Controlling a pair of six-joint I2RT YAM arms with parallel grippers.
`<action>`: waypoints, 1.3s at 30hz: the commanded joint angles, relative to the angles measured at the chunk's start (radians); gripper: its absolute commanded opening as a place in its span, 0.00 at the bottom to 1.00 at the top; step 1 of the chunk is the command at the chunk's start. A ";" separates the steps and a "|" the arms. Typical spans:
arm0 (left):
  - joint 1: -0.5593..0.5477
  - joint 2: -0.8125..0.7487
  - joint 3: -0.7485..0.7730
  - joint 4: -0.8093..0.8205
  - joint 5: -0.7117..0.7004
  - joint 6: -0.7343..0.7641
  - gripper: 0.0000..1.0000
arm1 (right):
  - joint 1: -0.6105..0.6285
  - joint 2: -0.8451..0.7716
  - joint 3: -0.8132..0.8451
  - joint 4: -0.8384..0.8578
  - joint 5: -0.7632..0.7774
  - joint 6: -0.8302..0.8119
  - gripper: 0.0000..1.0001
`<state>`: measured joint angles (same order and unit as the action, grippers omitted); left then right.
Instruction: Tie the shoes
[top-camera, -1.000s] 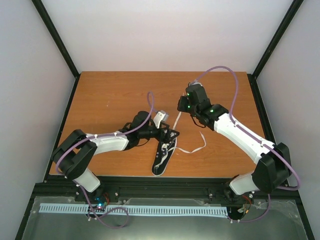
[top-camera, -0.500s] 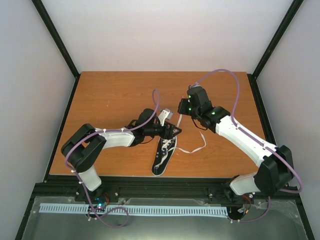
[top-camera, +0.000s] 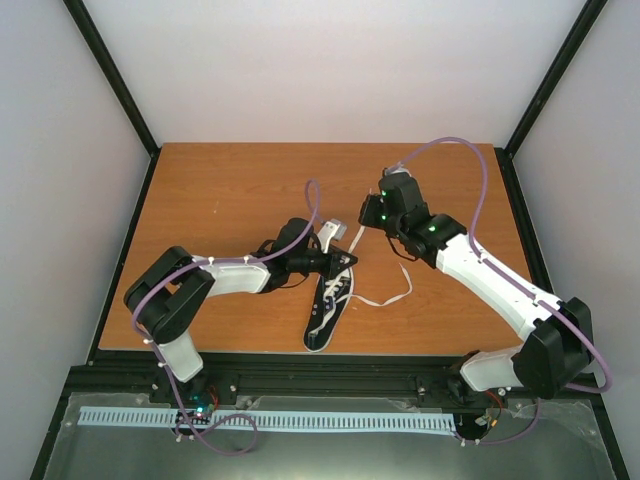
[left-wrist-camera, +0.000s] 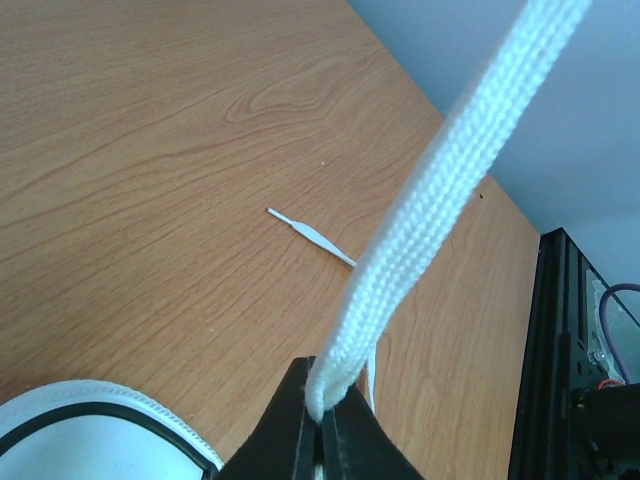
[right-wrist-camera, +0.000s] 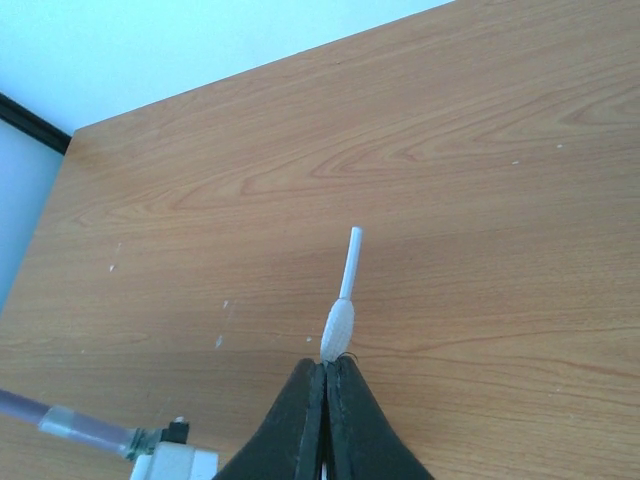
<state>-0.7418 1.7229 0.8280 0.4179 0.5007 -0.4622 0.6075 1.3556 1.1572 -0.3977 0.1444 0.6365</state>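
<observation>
The shoe (top-camera: 328, 308), a small black sneaker with white laces, lies near the table's front edge. My left gripper (top-camera: 346, 262) sits just above the shoe's upper end and is shut on a white lace (left-wrist-camera: 440, 190), which runs taut up and away from the jaws (left-wrist-camera: 322, 408). My right gripper (top-camera: 364, 224) is shut on the end of that lace (right-wrist-camera: 338, 325), whose plastic tip (right-wrist-camera: 349, 262) pokes out past the fingertips. The shoe's white edging (left-wrist-camera: 110, 400) shows low in the left wrist view. The other lace (top-camera: 388, 297) trails loose on the table to the right.
The wooden table (top-camera: 230, 190) is bounded by black frame posts and pale walls. The loose lace's tip (left-wrist-camera: 305, 230) lies flat on the wood. Part of the left arm's wrist (right-wrist-camera: 165, 462) shows at the bottom left of the right wrist view.
My left gripper moved right toward the shoe's top and closed from open onto the lace. The right arm shifted slightly and stayed shut on the lace end.
</observation>
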 joint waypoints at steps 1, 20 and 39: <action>-0.008 -0.057 0.000 -0.019 -0.019 -0.001 0.01 | -0.003 0.003 -0.028 -0.017 0.068 0.003 0.05; 0.021 -0.127 -0.065 -0.151 0.055 0.054 0.01 | -0.097 0.004 -0.446 -0.167 0.026 0.090 0.79; 0.022 -0.141 -0.093 -0.133 0.104 0.098 0.08 | -0.098 0.013 -0.448 -0.146 0.027 0.053 0.03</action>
<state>-0.7254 1.5986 0.7013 0.2897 0.5739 -0.4068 0.5110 1.4578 0.7074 -0.5255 0.1661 0.7071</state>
